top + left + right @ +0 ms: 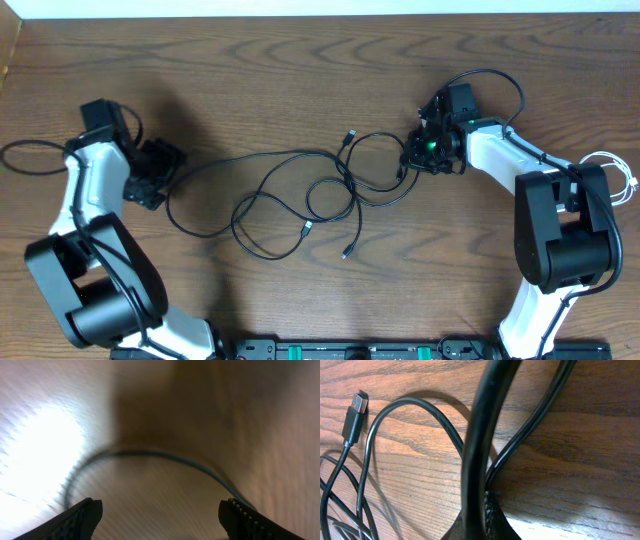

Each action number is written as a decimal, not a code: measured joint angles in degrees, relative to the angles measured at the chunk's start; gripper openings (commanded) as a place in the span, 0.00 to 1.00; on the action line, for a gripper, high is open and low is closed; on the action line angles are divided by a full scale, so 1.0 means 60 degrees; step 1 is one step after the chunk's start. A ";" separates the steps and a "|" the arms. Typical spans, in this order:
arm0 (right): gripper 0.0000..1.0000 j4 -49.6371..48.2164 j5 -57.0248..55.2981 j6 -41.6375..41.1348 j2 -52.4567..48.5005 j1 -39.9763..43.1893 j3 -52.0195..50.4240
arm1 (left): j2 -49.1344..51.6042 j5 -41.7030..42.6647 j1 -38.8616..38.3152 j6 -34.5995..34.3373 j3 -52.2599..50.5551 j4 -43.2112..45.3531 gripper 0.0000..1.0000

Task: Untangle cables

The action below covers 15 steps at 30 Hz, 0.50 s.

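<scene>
The left gripper is released, its jaws wide apart over the brown wooden table. A blurred arc of the long thin black cable lies beyond its tips, not gripped. The right gripper is clenched on that cable, whose loops sprawl across the table's middle. The shorter thin white cable lies at the right edge, well apart.

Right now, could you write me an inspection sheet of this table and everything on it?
Surface: wooden table, brown grain.
Job's things: black cable tangled in loops mid-table, its USB plug lying free; white cable by the right arm's elbow.
Clutter: nothing seen.
Grippers: left gripper open, empty; right gripper shut on the black cable.
Cables: arm wires loop beside both wrists.
Surroundings: pale strip past the far edge.
</scene>
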<state>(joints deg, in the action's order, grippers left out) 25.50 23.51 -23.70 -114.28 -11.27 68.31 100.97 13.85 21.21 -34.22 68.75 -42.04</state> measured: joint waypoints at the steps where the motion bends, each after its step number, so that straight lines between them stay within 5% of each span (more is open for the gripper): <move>1: 0.01 0.0000 0.0000 0.0000 0.0000 0.0000 0.0000 | -0.0120 0.0007 -0.0233 0.0007 0.0000 0.0007 0.80; 15: 0.01 0.0000 0.0004 0.0000 0.0000 0.0000 0.0000 | -0.0248 0.0036 -0.4200 -0.0091 0.0000 0.1311 0.80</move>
<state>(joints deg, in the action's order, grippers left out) 25.50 23.53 -23.70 -114.28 -11.27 68.31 99.48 14.06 -3.99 -34.76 68.75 -34.17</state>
